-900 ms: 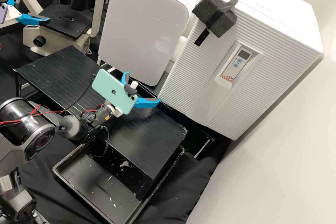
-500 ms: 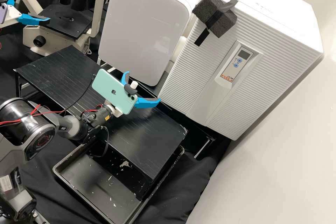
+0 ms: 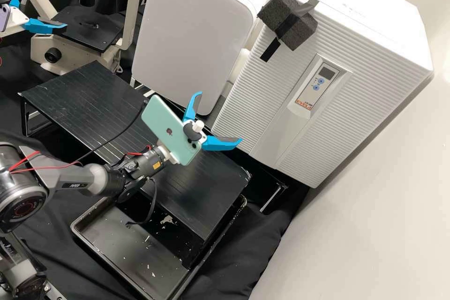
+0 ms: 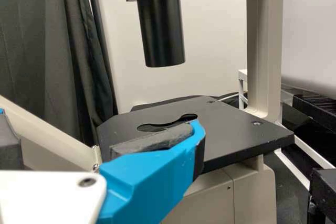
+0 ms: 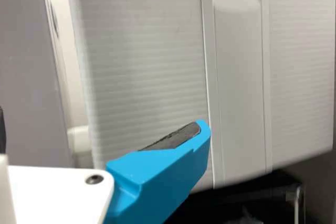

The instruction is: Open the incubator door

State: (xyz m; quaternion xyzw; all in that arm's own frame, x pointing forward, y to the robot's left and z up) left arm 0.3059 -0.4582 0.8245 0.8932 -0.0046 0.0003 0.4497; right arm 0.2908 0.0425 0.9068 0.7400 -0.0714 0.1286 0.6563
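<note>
The right gripper [image 3: 218, 118] stands open in front of the lower left part of the white ribbed incubator [image 3: 370, 89], with nothing between its fingers. A dark foam block [image 3: 300, 33] is taped at the incubator door's [image 3: 272, 84] upper left edge; the door looks shut. In the right wrist view, the open right gripper [image 5: 102, 128] faces the ribbed door [image 5: 147, 61] and the gap beside it. Far off at the upper left, the left gripper [image 3: 45, 10] is open and empty by the microscope [image 3: 84, 28]. Its own wrist view has the left gripper [image 4: 100, 121] before the microscope stage [image 4: 231, 129].
A smooth white cabinet [image 3: 192, 33] stands left of the incubator. The right arm reaches over a low black table [image 3: 206, 192], with a black tray [image 3: 117, 253] partly under it. A white wall [image 3: 375, 225] bounds the right side.
My right gripper has moved to the right, toward the incubator's lower left edge, tilting somewhat, with its fingers still apart. The left gripper and the incubator door have kept still.
</note>
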